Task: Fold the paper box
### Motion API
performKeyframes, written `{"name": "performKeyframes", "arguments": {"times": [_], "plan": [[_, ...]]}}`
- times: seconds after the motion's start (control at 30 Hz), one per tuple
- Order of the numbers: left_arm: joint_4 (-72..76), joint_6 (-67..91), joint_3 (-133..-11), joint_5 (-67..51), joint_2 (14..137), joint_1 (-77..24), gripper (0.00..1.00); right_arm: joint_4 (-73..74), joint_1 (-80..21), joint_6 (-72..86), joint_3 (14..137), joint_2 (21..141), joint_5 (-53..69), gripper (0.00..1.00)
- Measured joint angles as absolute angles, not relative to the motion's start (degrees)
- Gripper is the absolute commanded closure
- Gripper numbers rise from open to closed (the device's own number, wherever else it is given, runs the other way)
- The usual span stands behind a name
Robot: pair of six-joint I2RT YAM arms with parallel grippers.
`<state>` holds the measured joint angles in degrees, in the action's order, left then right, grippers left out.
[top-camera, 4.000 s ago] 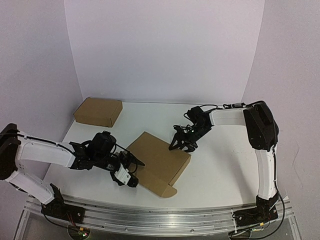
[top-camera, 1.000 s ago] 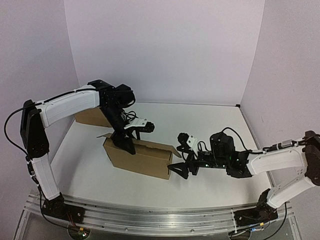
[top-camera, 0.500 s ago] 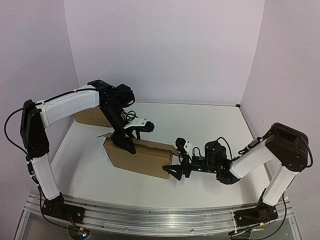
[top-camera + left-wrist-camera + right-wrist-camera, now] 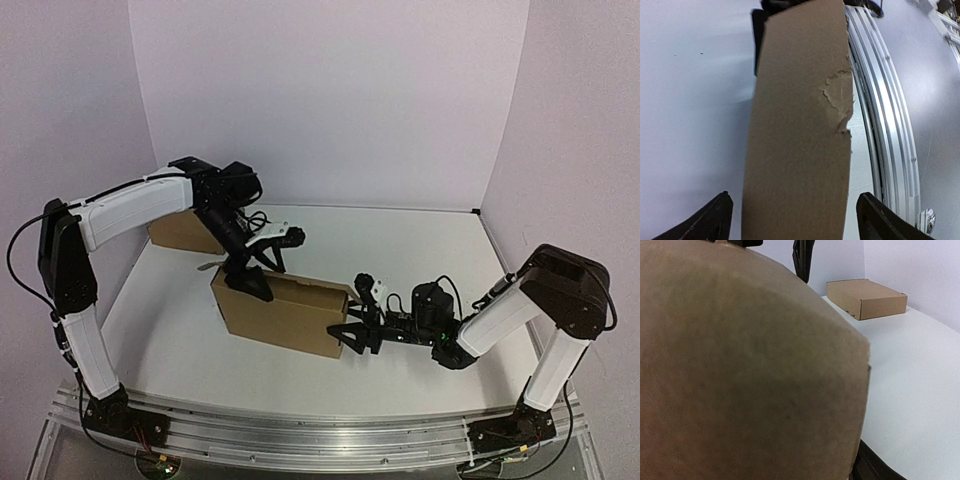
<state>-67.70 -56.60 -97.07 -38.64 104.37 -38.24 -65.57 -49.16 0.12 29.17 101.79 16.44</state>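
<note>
Two hands flank the paper box (image 4: 285, 310) lengthwise: left hand (image 4: 247, 281) spread astride its left end, right hand (image 4: 353, 336) against its right end, grip unclear.

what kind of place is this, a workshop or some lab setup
Probably a robot lab bench: a left arm and right arm bolted to an aluminium rail at the edge of a white table, plain backdrop panels around it, and the paper box and a second cardboard box as props.
</note>
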Motion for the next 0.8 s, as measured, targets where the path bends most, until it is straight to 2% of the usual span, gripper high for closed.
{"name": "performKeyframes", "arguments": {"times": [0.1, 0.2, 0.37, 0.57, 0.8], "plan": [[-65.23, -53.18, -97.19, -42.26, 101.99, -34.47, 0.01, -65.36, -49.01, 0.58, 28.82, 101.49, 16.21, 0.41], [-62.26, -48.62, -97.19, -43.38, 97.66, -30.31, 0.01, -64.97, -48.88, 0.73, 28.82, 101.06, 15.43, 0.41], [-58.73, -45.37, -96.60, -36.77, 89.84, -25.64, 0.16, -64.34, -48.88, 0.73, 28.82, 100.84, 14.63, 0.41], [-61.26, -49.73, -98.87, -26.86, 90.44, -20.95, 0.44, -63.09, -48.88, 0.71, 28.82, 100.42, 14.46, 0.42], [-71.87, -55.80, -102.50, -25.00, 98.70, -20.93, 0.49, -60.99, -48.88, 0.69, 28.84, 98.96, 13.88, 0.43]]}}
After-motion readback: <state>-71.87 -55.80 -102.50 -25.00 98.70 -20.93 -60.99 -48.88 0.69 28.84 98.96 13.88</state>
